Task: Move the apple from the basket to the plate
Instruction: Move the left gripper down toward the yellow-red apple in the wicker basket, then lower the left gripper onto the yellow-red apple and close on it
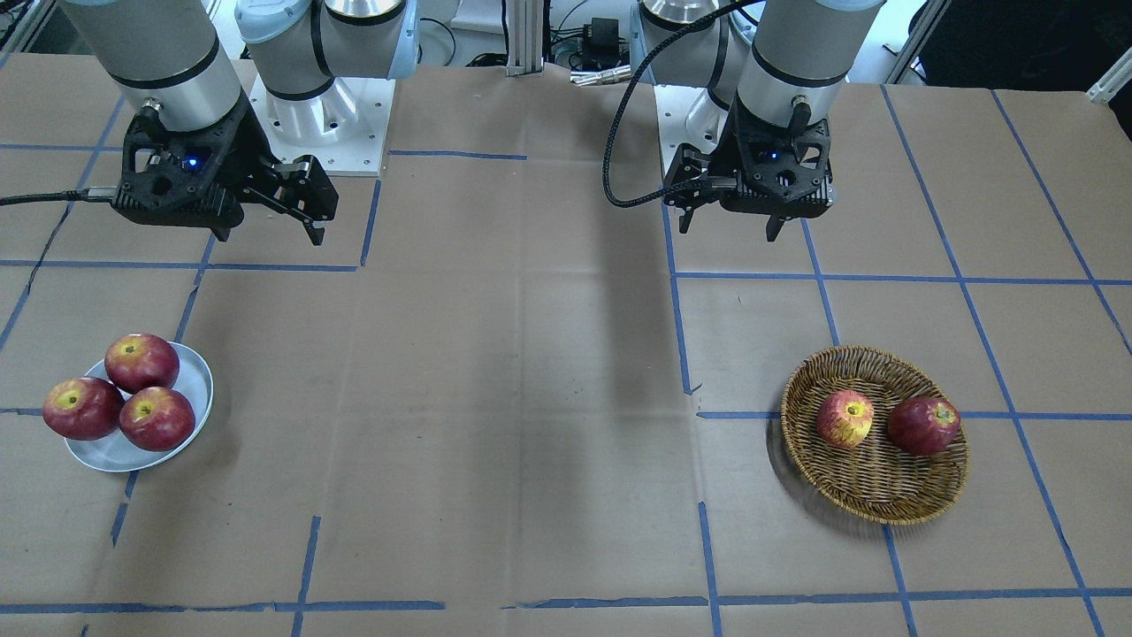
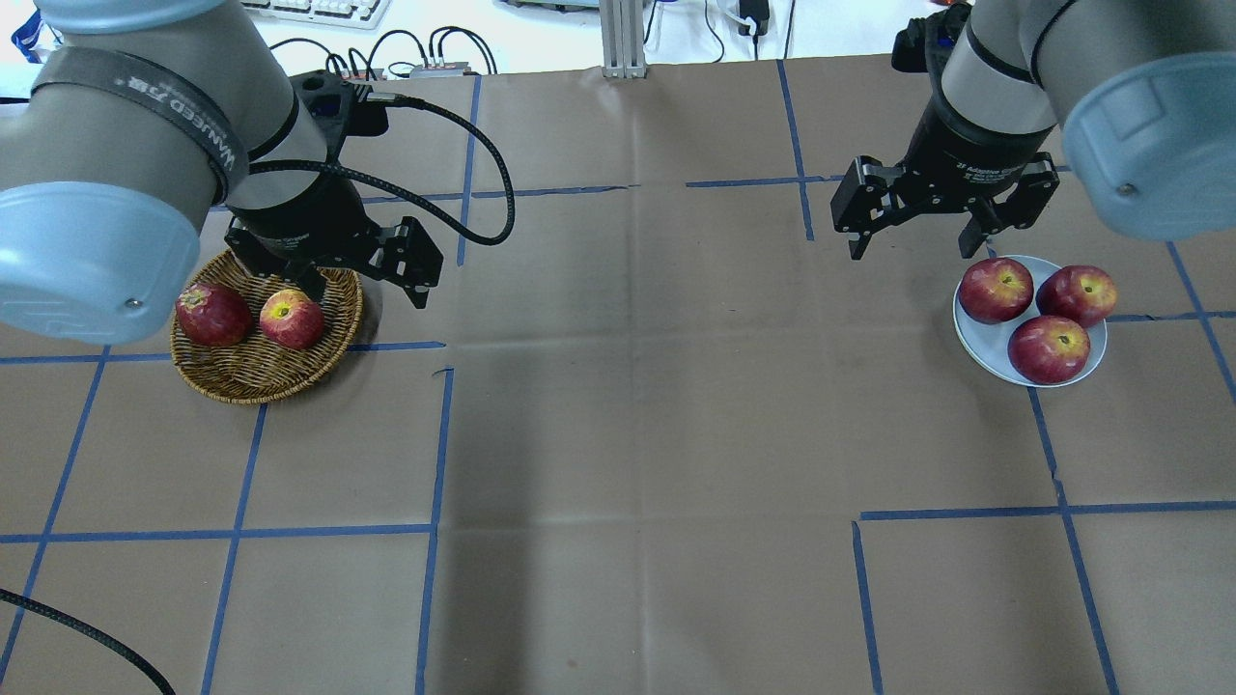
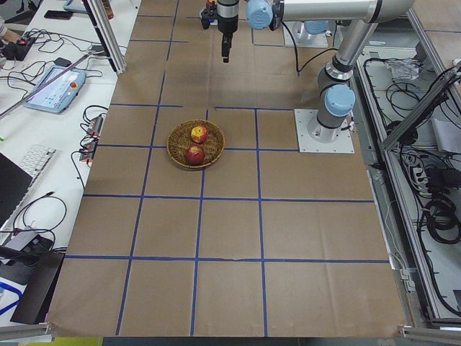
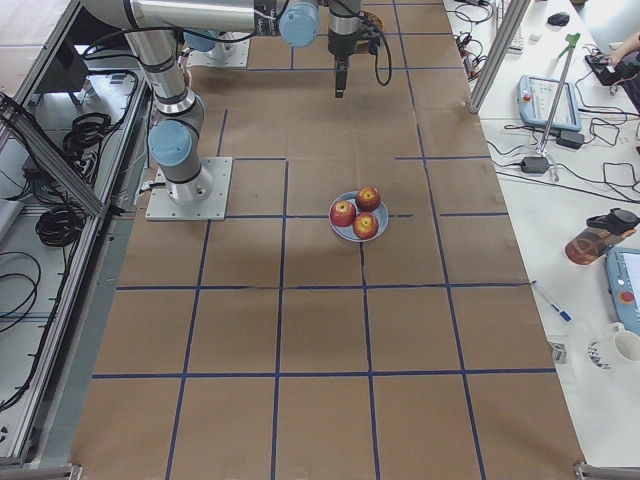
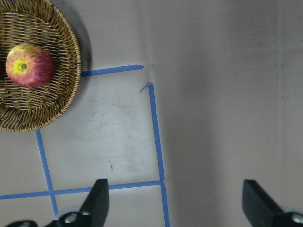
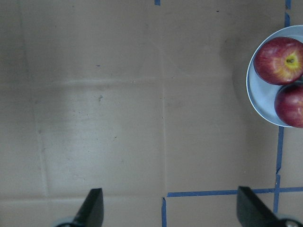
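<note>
**Both grippers wide open, apple sits in the basket**

The left gripper (image 2: 367, 290) hangs in the air above the table (image 2: 628, 434). Its two fingers are spread far apart and there is nothing between them. In its own wrist camera, the basket (image 5: 71, 71) shows up in the top left corner, off to the side of the fingers and not under them. The apple (image 5: 29, 65) lies in that basket, low down and well away from the left gripper's tips. It is red with yellow streaks and a yellow top. A dark red apple (image 1: 923, 425) lies just beside it in the same basket, on the side away from the gripper.

The right gripper (image 2: 912, 249) also hangs above the table with its fingers spread wide, holding nothing. The plate (image 2: 975, 338) sits near it, off to one side, and peeks in at the right edge of its wrist camera. Three dark red apples (image 2: 1048, 347) are packed close together on the plate.

Blue tape lines (image 5: 156, 132) cross the brown paper under both grippers.
</note>
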